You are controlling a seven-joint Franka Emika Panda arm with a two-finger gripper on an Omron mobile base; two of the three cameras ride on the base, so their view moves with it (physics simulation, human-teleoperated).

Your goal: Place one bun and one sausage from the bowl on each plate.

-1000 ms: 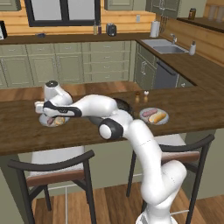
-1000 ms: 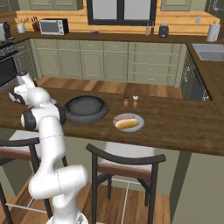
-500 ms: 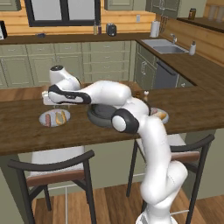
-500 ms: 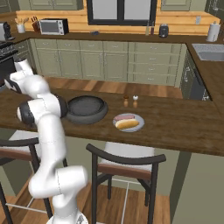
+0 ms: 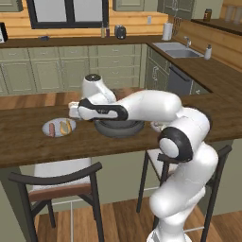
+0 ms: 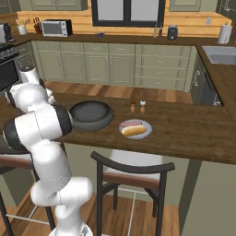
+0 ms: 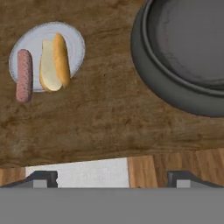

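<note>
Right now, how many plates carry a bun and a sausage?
2. One plate lies left of the dark bowl, with bun and sausage on it. The other plate lies right of the bowl, also with both.

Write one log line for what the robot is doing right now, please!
gripper: open, holds nothing | bowl: looks empty | left plate: bun, sausage | right plate: bun, sausage

The white arm (image 5: 156, 106) bends at its dark elbow and reaches out level to its left — the wrist turned down. The gripper (image 7: 111, 177) hangs with its fingertips (image 7: 43, 178) spread wide apart — nothing between them
</note>
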